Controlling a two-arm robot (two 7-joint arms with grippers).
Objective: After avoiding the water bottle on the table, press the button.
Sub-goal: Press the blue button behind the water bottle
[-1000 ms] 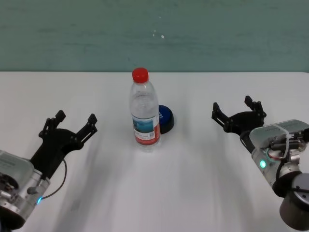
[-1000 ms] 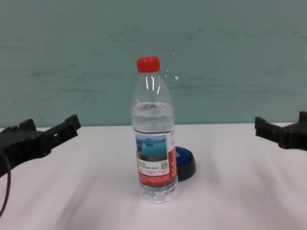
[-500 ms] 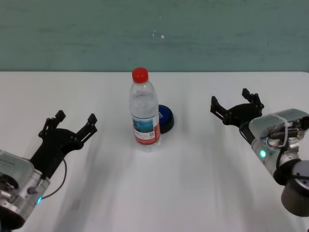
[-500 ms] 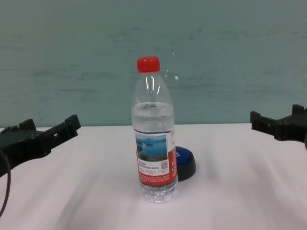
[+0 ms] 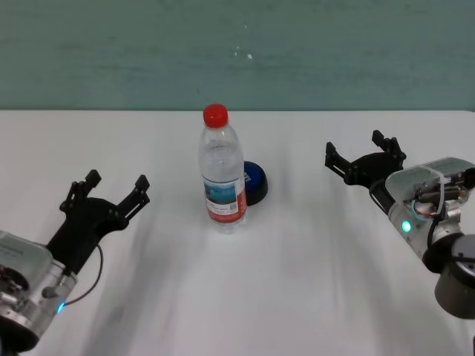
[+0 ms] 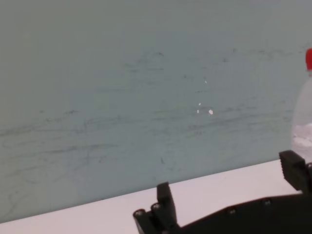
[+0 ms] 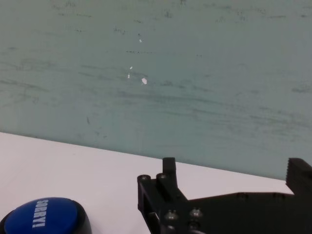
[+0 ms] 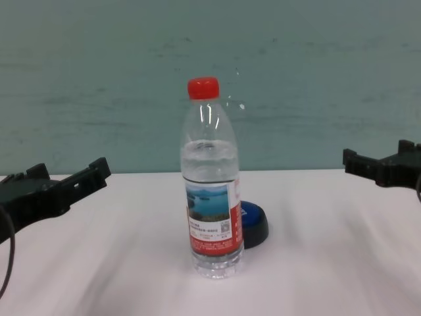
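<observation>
The water bottle [image 5: 223, 178] stands upright mid-table, with its red cap on; it also shows in the chest view [image 8: 212, 197] and at the edge of the left wrist view [image 6: 304, 122]. The blue button [image 5: 257, 182] sits just behind and to the right of it, partly hidden by the bottle [image 8: 255, 224]; the right wrist view shows it too [image 7: 44, 220]. My right gripper [image 5: 358, 153] is open and empty, raised right of the button and apart from it. My left gripper [image 5: 116, 183] is open and empty, left of the bottle.
The white table [image 5: 297, 282] stretches wide around the bottle and button. A teal wall [image 5: 237, 52] stands behind its far edge. Nothing else lies on the tabletop.
My right gripper has moved slightly farther back over the table. The left arm, bottle and button have not moved.
</observation>
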